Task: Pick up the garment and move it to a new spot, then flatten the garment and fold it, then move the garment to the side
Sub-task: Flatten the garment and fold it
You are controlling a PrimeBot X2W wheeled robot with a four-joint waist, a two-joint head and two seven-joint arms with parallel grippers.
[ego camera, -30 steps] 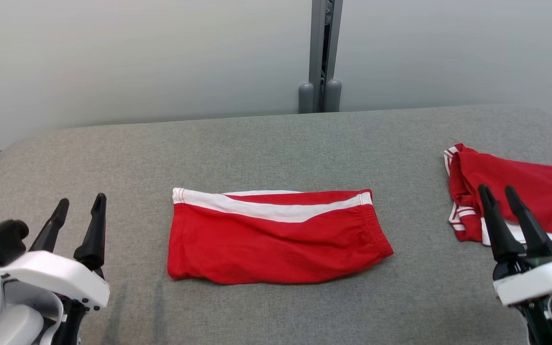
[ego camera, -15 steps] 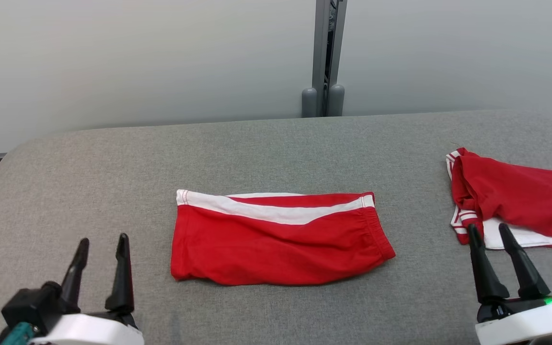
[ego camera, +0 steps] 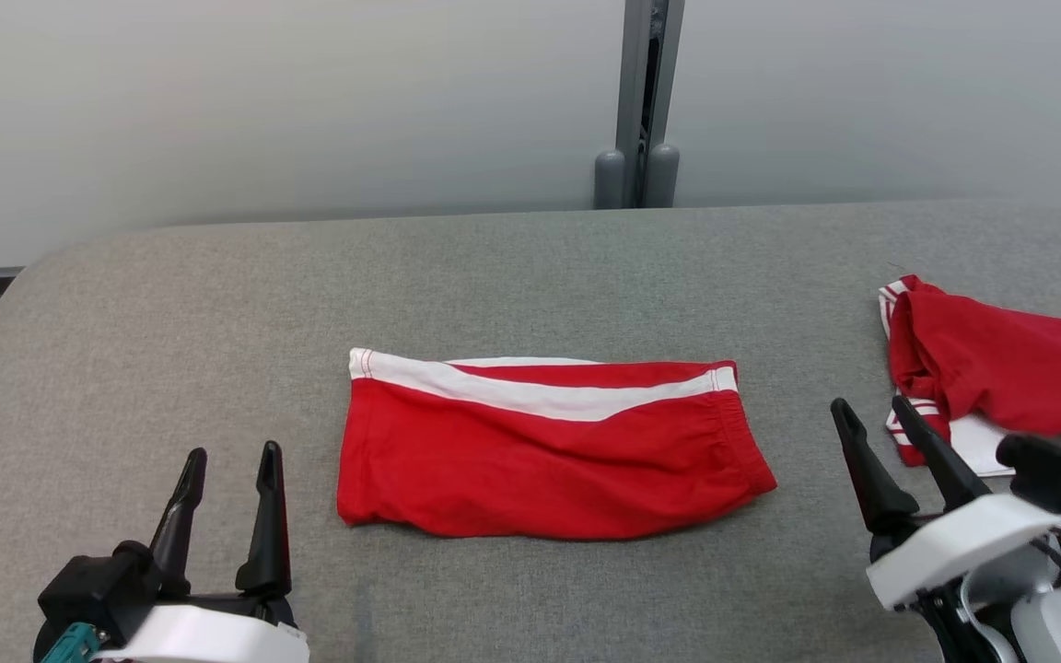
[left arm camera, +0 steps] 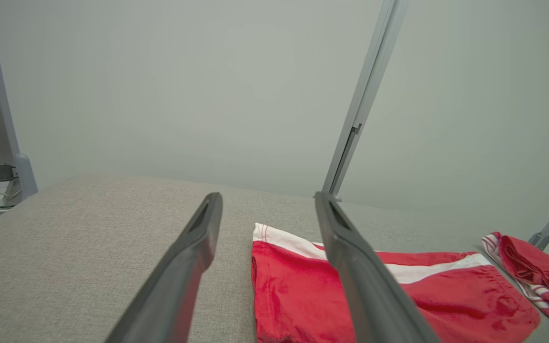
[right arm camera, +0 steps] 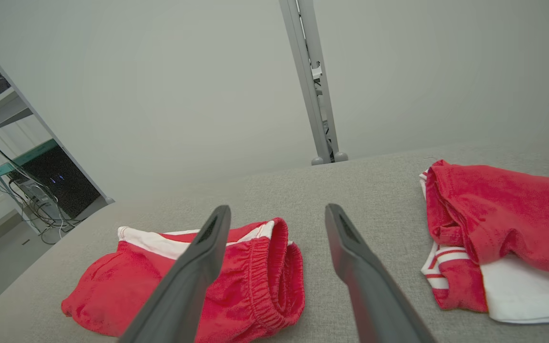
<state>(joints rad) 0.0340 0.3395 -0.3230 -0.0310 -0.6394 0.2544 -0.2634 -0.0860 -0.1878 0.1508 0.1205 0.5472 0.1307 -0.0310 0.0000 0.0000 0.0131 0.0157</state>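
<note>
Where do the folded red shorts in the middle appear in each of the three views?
Head view: the shorts lie at the centre, a little below the middle.
Left wrist view: the shorts are at the lower right, cut by the bottom edge.
Right wrist view: the shorts are at the lower left, waistband end nearest.
Shared landmark: the grey post standing behind them.

Red garment point(ego camera: 549, 470), white stripe along far edge, folded flat, gathered waistband rightward, centred on grey table point(ego camera: 217, 304)
</note>
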